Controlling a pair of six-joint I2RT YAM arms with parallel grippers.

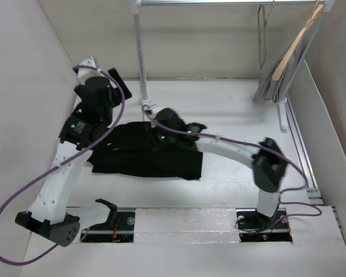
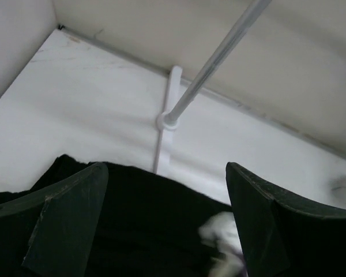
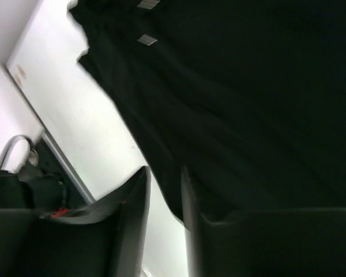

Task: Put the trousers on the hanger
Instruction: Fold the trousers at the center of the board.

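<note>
The black trousers (image 1: pixel 144 154) lie folded flat on the white table (image 1: pixel 230 104) in the middle. My left gripper (image 1: pixel 112 91) hovers over their far left edge with its jaws wide apart and empty; in the left wrist view (image 2: pixel 167 167) the trousers (image 2: pixel 138 219) lie below the fingers (image 2: pixel 69 219). My right gripper (image 1: pixel 160 124) is in the air above the trousers. In the right wrist view (image 3: pixel 164 170) its jaws are almost closed with nothing between them. The thin wire hanger (image 1: pixel 264 40) hangs from the rail at the back right, away from both grippers.
A pale wooden hanger (image 1: pixel 294 46) with a grey garment (image 1: pixel 274 86) hangs at the back right. The rack's upright pole (image 1: pixel 139 46) stands on its foot (image 2: pixel 170 104) just behind the trousers. Walls close in on three sides. A purple cable (image 1: pixel 23 190) loops off the left arm.
</note>
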